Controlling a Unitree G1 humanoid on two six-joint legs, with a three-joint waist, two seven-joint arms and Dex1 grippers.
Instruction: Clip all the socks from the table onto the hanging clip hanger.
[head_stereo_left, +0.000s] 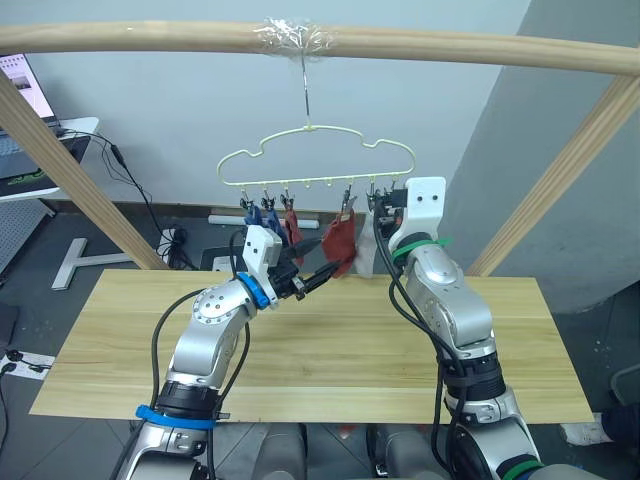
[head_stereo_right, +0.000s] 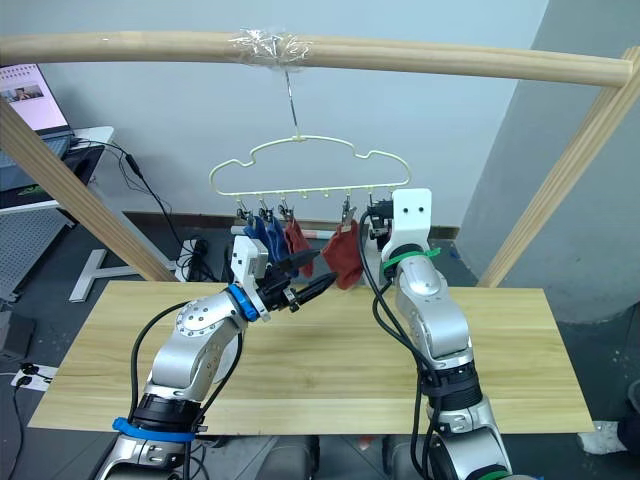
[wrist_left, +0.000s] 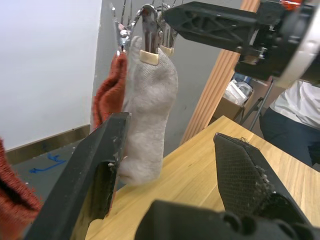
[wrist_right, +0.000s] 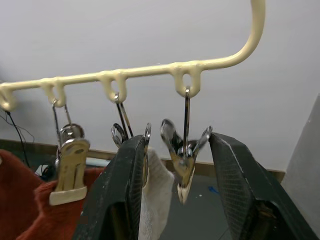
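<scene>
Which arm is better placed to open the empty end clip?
Right: its open gripper brackets the empty clip on the hanger; the left gripper sits lower, near a red sock.

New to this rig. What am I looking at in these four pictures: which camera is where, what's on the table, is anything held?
It is a humanoid robot with two arms, each ending in a two-fingered tool. The two wide pictures come from its head, looking down over a wooden table. The other two come from a camera on each wrist, looking along that tool's fingers.

A wire hanger hangs from a pole. The socks I can see all hang from its clips: blue socks, red socks and a grey sock.

The left tool is open and holds nothing. The right tool is open, with a finger on either side of a bare end clip.
</scene>
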